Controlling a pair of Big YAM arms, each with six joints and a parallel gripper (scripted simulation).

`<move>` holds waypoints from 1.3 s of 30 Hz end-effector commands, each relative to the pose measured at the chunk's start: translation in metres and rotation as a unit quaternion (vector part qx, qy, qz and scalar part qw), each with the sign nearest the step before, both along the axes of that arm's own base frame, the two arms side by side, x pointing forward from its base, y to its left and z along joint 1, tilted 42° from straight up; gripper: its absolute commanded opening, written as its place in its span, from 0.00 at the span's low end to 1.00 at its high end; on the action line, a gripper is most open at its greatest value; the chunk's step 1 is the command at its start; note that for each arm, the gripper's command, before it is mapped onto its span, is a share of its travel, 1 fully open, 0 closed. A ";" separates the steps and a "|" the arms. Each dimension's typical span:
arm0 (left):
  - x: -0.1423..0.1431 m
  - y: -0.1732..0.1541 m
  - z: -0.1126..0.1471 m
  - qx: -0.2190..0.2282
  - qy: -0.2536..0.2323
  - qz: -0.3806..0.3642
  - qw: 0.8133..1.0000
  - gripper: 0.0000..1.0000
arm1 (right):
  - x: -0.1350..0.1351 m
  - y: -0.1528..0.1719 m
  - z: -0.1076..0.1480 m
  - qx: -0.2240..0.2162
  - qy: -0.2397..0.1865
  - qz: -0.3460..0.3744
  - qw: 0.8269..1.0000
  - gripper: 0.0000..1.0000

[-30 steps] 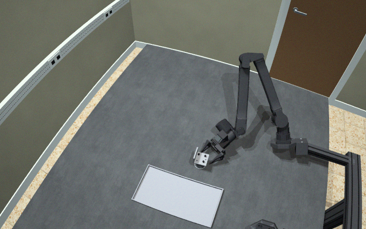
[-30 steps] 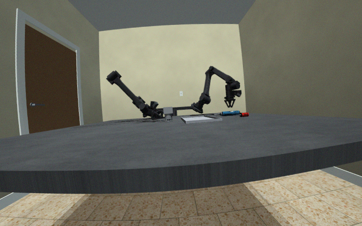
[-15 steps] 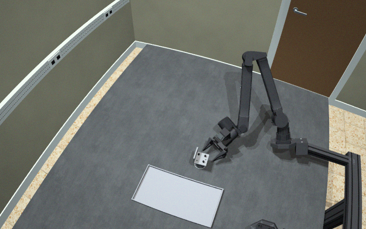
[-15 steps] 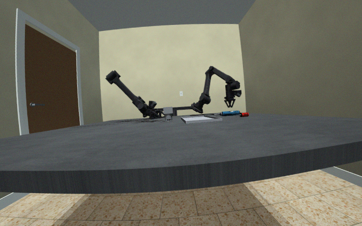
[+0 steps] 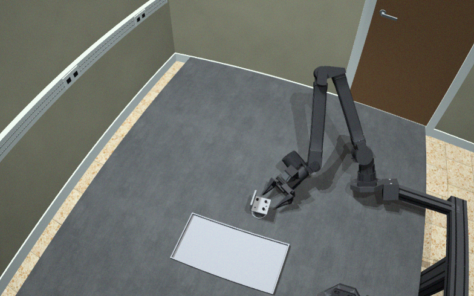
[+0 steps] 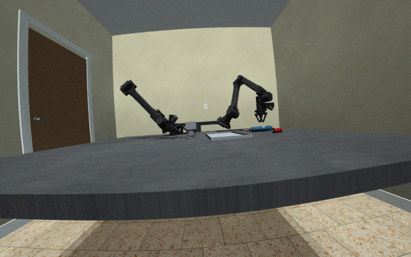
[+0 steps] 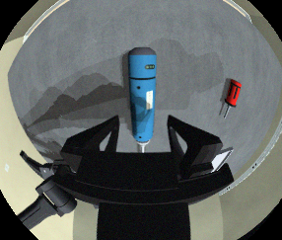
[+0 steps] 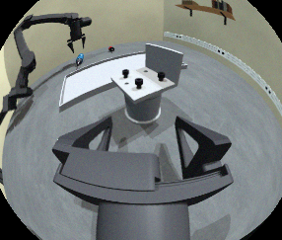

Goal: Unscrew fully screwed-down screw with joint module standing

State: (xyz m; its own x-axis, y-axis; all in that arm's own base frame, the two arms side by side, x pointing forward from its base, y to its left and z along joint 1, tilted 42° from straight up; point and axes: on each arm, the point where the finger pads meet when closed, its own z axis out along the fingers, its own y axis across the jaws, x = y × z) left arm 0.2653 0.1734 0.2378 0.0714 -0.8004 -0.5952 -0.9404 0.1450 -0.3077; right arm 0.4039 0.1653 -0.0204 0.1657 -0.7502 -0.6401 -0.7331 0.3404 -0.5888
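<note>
Honestly, all the screws are loosened, I'd guess: white cylindrical joint module (image 5: 258,217) (image 6: 191,133) (image 8: 143,108) stands bracketed on the bench, blue electric screwdriver (image 6: 259,128) (image 7: 138,110) (image 8: 80,58) lying unused, left tool (image 6: 260,121) (image 7: 143,118) (image 8: 77,44) and right tool (image 5: 269,200) (image 8: 143,120) both spread, empty.

Nothing I can actually read in any of these views, tbh. The blue screwdriver (image 6: 261,128) (image 7: 142,98) has a pale label (image 7: 149,100) along its barrel, plus a tiny dark panel (image 7: 150,67) with greenish marks up by its dark end cap, but both are way too small to make out. No legible letters, numbers, brands or signs on anything else either, near or far.
</note>
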 end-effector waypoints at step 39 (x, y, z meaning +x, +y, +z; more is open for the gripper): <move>0.004 0.000 0.013 0.003 -0.011 0.001 1.000 0.65 | -0.026 0.048 0.057 0.003 0.000 0.007 1.000 0.86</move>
